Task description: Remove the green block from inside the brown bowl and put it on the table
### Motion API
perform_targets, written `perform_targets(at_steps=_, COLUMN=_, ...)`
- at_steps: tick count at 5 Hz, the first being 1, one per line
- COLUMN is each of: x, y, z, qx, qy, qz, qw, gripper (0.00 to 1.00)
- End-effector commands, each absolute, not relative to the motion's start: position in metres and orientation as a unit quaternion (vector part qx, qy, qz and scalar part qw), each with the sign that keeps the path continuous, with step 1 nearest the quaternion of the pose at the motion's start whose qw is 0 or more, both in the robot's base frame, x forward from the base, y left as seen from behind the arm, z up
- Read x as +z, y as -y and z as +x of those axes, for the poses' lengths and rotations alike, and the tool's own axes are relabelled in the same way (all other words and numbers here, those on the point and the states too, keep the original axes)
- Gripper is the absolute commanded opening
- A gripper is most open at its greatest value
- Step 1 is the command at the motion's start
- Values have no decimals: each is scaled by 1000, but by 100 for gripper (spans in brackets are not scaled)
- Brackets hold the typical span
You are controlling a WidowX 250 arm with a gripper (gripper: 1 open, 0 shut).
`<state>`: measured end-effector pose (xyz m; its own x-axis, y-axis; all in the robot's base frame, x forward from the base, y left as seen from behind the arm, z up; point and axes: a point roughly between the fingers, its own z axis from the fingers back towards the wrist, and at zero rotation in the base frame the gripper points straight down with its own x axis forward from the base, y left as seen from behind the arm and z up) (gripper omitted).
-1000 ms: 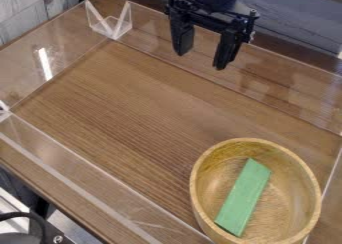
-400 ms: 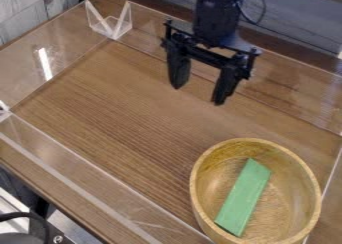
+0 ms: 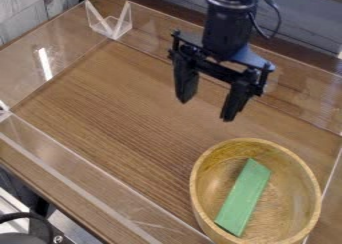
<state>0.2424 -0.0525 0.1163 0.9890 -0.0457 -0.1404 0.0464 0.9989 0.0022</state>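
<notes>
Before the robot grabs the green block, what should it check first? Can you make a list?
1. Gripper open wide: ok.
2. Gripper holds nothing: ok.
3. Green block lies inside the brown bowl, in plain view: ok.
4. Gripper right above the block: not ok, it hangs up and left of the bowl in the picture.
5. Bare table to put the block on: ok.
6. Fingers lined up across the block's narrow side: cannot tell.

Green block [image 3: 245, 197] inside brown bowl [image 3: 201, 178]
</notes>
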Motion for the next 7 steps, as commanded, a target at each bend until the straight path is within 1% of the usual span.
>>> perform_targets(at_steps=1, x=132, y=62, z=238, qx=-27, qy=-37, qz=-4, qw=999, gripper=100)
perform_targets(at_steps=3, x=130, y=84, z=223, qx=-36, qy=-33, qz=-7, qw=999, gripper=100)
perform_targets(at_steps=4, x=126, y=103, z=214, qx=-43, qy=-26, qz=-11, qw=999, gripper=100)
perform_targets(at_steps=5, x=116, y=119, z=206, qx=-44, qy=-19, qz=-14, qw=999, gripper=100)
perform_targets(at_steps=7, x=101, y=131, z=200, qx=-52, qy=-10, qz=-21, qw=998, gripper=100)
